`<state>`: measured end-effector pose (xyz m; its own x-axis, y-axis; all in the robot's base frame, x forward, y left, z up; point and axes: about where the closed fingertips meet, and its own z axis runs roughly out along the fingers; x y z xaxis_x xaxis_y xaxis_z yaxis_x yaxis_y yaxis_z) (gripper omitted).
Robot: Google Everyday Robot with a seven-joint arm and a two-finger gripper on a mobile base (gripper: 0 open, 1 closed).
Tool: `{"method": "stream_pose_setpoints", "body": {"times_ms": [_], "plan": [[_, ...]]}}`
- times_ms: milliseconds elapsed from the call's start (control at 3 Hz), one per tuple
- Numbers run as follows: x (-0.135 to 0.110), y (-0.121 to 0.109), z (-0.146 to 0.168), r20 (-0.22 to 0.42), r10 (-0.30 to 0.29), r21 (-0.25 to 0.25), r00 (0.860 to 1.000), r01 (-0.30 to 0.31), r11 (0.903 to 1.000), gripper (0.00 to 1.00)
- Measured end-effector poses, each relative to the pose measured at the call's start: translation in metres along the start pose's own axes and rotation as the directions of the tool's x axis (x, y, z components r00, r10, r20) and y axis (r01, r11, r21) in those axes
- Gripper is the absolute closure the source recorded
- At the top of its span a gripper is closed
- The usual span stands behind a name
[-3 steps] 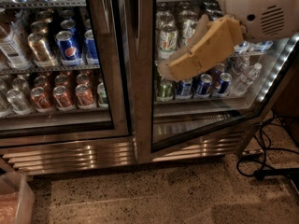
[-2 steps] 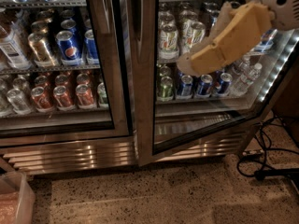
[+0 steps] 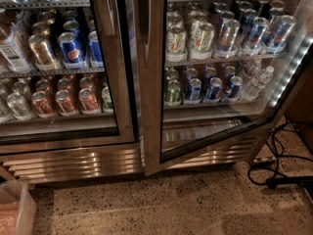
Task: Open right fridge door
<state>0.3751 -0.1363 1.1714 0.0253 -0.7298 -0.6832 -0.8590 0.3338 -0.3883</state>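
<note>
- A clear plastic bin (image 3: 14, 207), one, sits at the bottom left corner on the speckled floor (image 3: 146, 204).
- The left fridge door (image 3: 120, 106) is flush with the cabinet. Behind its glass the middle shelf has at least two blue Pepsi cans (image 3: 72, 48). The shelf below has a front row of three red-orange cans (image 3: 65, 101), with more behind.
- One slatted steel grille (image 3: 73, 163) runs under the doors.
- The right fridge door (image 3: 151, 82) stands ajar just right of centre. Its left stile has swung out from the cabinet, and its bottom edge slants back toward the right.
- Through its pane, the upper shelf's front row shows two pale green-labelled cans (image 3: 175, 39), then three dark blue ones (image 3: 254, 31).
- The lower shelf's front row shows one green can (image 3: 172, 92), three blue cans (image 3: 213, 88) and clear water bottles (image 3: 254, 82); how many bottles cannot be told.
- Black cables (image 3: 274, 165) loop on the floor at far right.
- The gripper is outside the camera view, so whether its claw is spread or pressed together cannot be told.
</note>
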Motion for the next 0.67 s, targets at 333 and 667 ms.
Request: {"method": "stream_pose_setpoints", "body": {"times_ms": [333, 667], "plan": [[-0.005, -0.013, -0.042, -0.137, -0.078, 0.042, 0.988, 0.084, 0.9956, 0.0], [-0.039, -0.031, -0.088, -0.2, -0.198, 0.163, 0.959, 0.232, 0.9589, 0.0]]}}
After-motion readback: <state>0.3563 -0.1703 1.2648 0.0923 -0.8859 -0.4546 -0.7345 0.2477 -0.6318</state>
